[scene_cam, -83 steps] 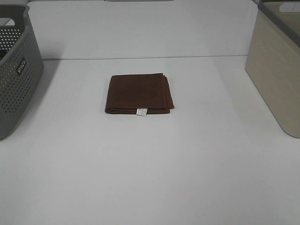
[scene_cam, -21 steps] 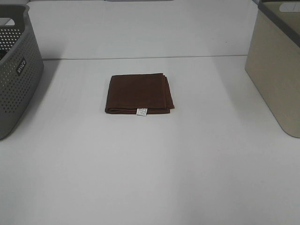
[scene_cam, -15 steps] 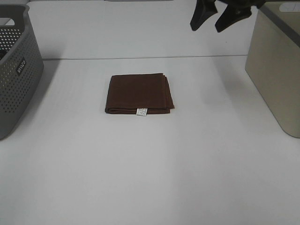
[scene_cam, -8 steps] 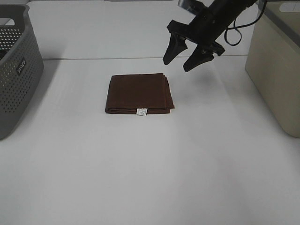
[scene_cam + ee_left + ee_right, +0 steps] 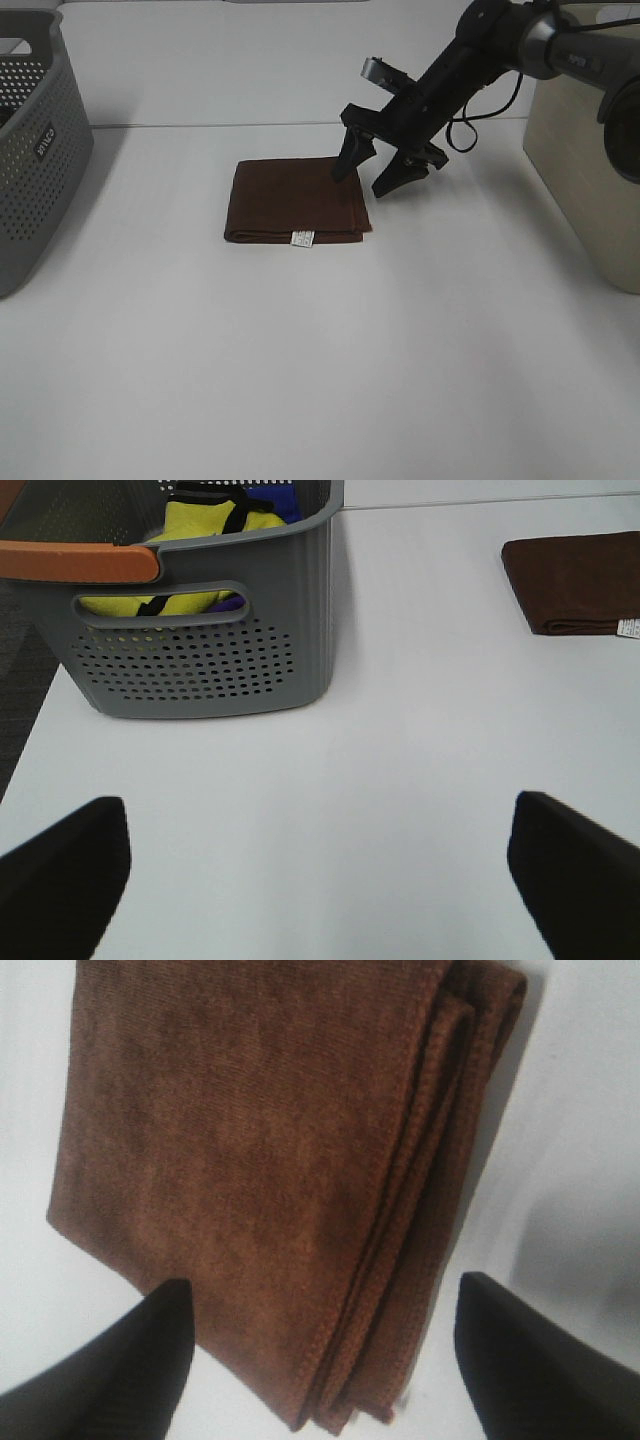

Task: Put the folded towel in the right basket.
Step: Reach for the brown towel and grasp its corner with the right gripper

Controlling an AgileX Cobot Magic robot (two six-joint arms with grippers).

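As it gapes, the right hand [image 5: 360, 184] overhangs the towel [image 5: 290, 200] — its edge.

Looking down past wide-spread black fingertips [image 5: 120, 1360] of the right gripper [image 5: 330, 1365] onto a brown folded towel [image 5: 260, 1160], stacked hemmed edges along one side, flat on a white table [image 5: 590, 1110].

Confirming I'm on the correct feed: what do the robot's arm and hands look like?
The right hand is black with two tapered fingers and a small silvery block behind them. Its arm is dark grey with tiny unreadable white lettering; a black cable loops beneath. Of the left hand only two black fingertips show.
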